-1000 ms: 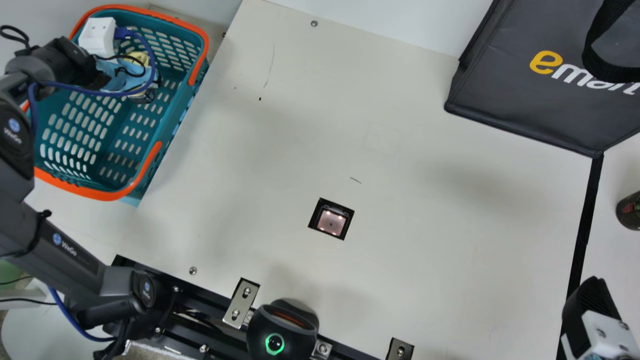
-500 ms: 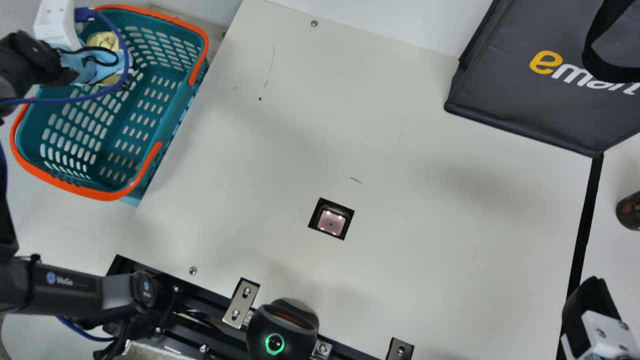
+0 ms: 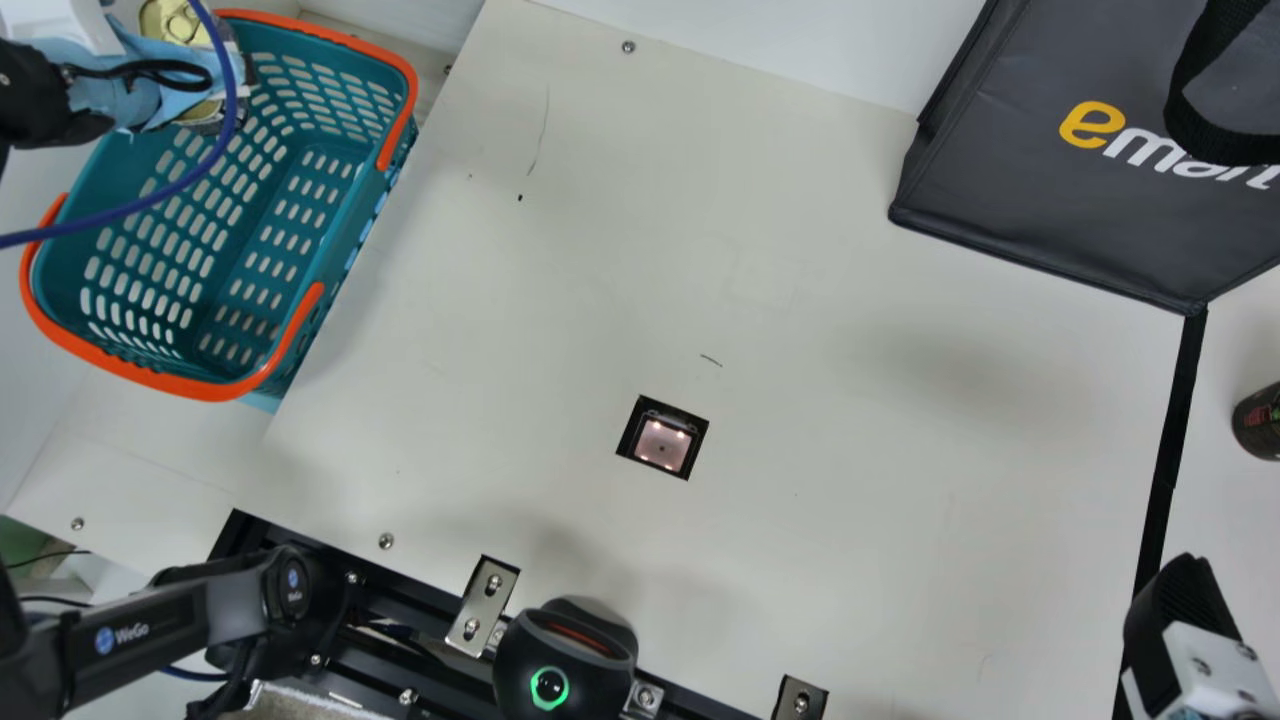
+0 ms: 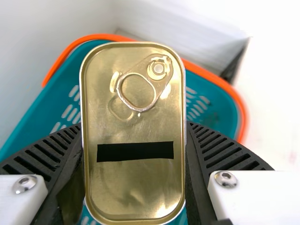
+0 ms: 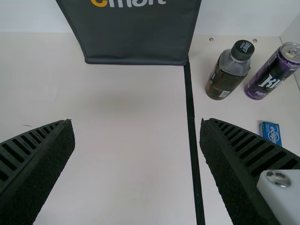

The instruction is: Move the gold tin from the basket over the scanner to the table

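Gold tin in left jaws, scanner off toward main view's lower right

Gold tin (image 4: pixel 133 131) is gripped by the left jaws, ribbed fingers (image 4: pixel 51 152) on its two long sides. Long axis runs crosswise to the squeeze, ring-pull lid facing the wrist camera. Tin sits over the basket (image 3: pixel 200 388), at its far end; height vs rim hard to judge. Scanner window (image 3: pixel 662 445) is well apart, down and right in main view, so the carry likely goes diagonally across the desk (image 3: pixel 850 350). Left arm clearly nearer. Right jaws: spread, empty, over the desk's other side. Blue wrap (image 3: pixel 180 72) hides the tin's middle in main view; left arm partly cut off. Tin's underside hidden.
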